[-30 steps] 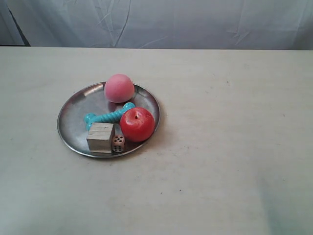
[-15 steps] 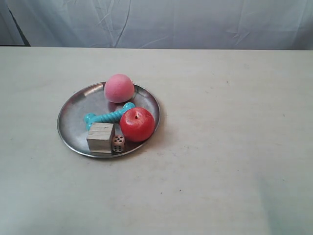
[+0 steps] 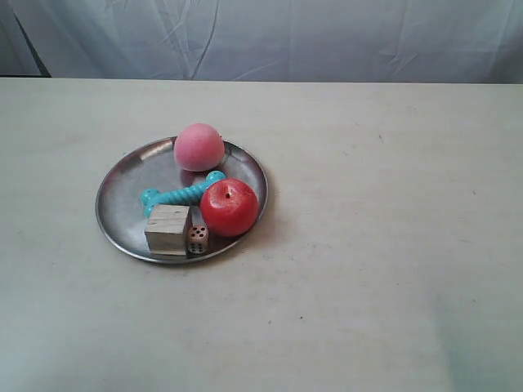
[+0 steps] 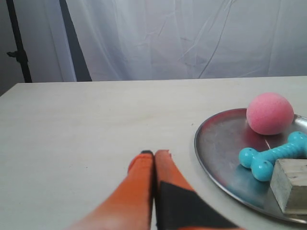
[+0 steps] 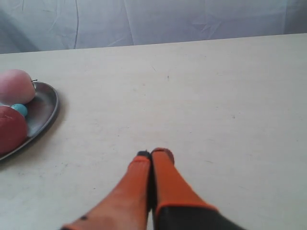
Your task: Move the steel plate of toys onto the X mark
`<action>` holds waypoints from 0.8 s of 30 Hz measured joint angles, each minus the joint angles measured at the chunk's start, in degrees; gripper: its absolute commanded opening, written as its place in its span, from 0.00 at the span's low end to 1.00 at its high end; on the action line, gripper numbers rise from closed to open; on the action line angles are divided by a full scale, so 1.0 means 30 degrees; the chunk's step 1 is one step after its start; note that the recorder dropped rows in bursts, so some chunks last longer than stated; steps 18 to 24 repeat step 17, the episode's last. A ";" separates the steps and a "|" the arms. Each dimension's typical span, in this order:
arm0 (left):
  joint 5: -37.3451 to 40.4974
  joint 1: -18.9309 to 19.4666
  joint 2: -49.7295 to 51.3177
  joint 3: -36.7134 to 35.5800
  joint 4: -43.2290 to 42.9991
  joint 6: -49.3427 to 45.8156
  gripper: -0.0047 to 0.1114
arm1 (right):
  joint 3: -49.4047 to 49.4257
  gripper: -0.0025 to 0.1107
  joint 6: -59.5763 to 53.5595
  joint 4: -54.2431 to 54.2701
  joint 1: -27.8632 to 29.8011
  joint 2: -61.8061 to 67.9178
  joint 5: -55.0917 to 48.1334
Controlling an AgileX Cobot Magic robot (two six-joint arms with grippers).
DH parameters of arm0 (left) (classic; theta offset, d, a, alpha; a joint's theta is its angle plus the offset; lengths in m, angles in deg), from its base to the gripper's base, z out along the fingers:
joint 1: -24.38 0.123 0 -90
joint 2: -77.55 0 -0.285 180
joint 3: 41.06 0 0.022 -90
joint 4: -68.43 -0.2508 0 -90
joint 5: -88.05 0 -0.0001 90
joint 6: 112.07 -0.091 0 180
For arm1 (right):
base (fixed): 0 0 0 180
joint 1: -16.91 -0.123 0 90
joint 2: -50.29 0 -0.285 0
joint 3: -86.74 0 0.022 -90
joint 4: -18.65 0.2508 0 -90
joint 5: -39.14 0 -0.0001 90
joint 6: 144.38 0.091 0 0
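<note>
The steel plate (image 3: 124,196) lies on the beige table at the exterior view's left. It holds a pink ball (image 3: 198,147), a red apple (image 3: 230,207), a teal dog-bone (image 3: 176,197), a pale wooden cube (image 3: 167,229) and a small die (image 3: 197,238). My left gripper (image 4: 154,153) is shut and empty, hovering beside the plate's rim (image 4: 211,148), apart from it. My right gripper (image 5: 153,153) is also shut and empty, well away from the plate (image 5: 47,109) over bare table. I cannot make out the X mark with any certainty. Neither arm shows in the exterior view.
A white curtain (image 3: 270,37) hangs behind the table's far edge. A dark stand pole (image 4: 19,43) rises beyond the table in the left wrist view. Bare beige tabletop (image 3: 392,229) stretches to the exterior view's right of the plate.
</note>
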 measured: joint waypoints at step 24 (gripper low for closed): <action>-0.0137 0.0000 0.0000 0.0000 -0.0037 0.0000 0.04 | 0.0000 0.03 0.0042 0.0000 0.0000 0.0000 0.0000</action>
